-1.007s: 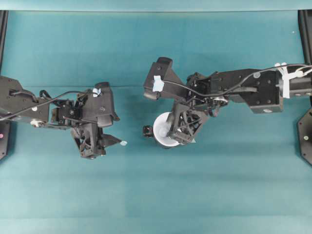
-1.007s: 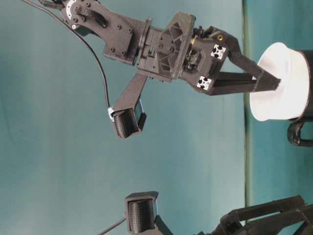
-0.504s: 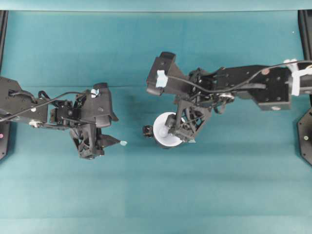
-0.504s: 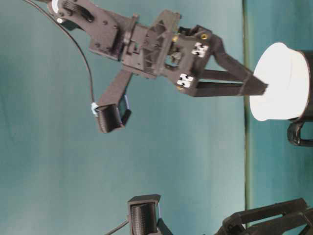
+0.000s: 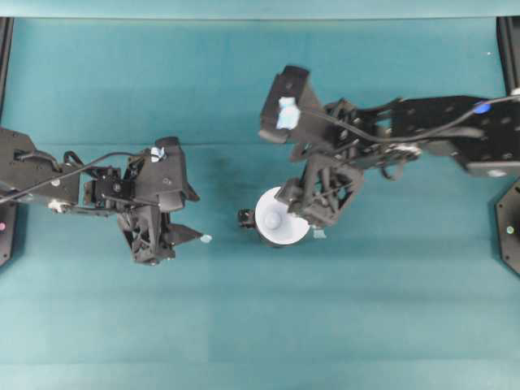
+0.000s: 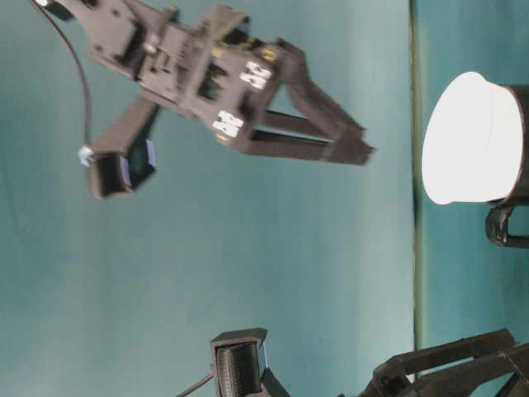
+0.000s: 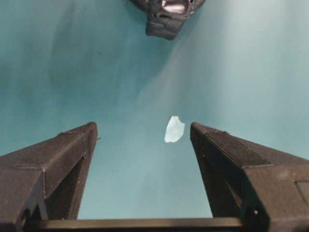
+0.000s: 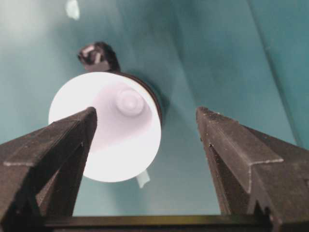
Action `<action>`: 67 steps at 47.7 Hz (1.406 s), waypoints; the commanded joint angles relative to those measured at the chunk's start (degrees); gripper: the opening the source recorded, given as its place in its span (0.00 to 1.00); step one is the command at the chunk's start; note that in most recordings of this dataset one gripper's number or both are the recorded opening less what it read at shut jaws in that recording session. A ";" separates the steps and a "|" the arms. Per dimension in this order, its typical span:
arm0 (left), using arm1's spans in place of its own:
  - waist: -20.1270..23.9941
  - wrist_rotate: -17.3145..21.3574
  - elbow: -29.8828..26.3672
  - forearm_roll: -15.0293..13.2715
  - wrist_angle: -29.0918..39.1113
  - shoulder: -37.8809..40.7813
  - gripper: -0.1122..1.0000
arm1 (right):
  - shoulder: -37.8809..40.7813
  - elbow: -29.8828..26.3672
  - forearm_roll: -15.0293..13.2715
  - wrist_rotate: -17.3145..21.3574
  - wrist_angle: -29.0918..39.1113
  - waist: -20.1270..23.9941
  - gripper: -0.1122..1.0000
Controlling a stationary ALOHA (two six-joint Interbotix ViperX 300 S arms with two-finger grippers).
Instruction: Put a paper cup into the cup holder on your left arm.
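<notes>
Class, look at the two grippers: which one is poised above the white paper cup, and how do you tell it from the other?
The right gripper, open above the paper cup sitting in the cup holder. The left gripper has only a tape scrap on the cloth beneath it.

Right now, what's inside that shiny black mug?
A white paper cup sits in the black mug, its wide rim sticking out. The cup covers the mug's inside, so nothing else shows.

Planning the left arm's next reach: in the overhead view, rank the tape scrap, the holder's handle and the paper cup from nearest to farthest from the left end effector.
1. Tape scrap, just off its right.
2. Handle, on the cup holder's left side.
3. Paper cup, beyond the handle, seated in the holder.
</notes>
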 commanded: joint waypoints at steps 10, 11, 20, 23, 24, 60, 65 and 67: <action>0.09 -0.09 -0.62 0.09 -0.18 -0.18 0.83 | -6.42 3.52 -0.26 -2.37 -0.35 1.93 0.89; 0.00 -0.09 -0.62 0.09 -0.18 -0.09 0.83 | -6.77 3.87 -0.26 -2.81 -0.35 2.11 0.89; 0.00 -0.09 -0.53 0.09 -0.44 -0.18 0.83 | -9.93 8.17 -0.62 -7.56 -1.76 3.25 0.89; 0.09 -0.09 -0.53 0.09 -0.53 -0.18 0.83 | -10.90 9.49 -0.53 -8.96 -3.08 3.34 0.89; 0.09 -0.09 -0.53 0.09 -0.44 -0.18 0.83 | -11.25 9.93 -0.53 -9.32 -3.60 3.34 0.89; 0.00 -0.18 0.26 0.09 0.00 -0.35 0.83 | -14.50 13.89 -0.35 -11.07 -8.88 3.52 0.89; 0.09 -0.18 0.44 0.09 -0.09 -0.44 0.83 | -14.68 14.24 -0.26 -11.07 -8.88 3.60 0.89; 0.09 -0.18 0.44 0.09 0.00 -0.53 0.83 | -14.85 14.41 -0.18 -10.99 -8.88 3.69 0.89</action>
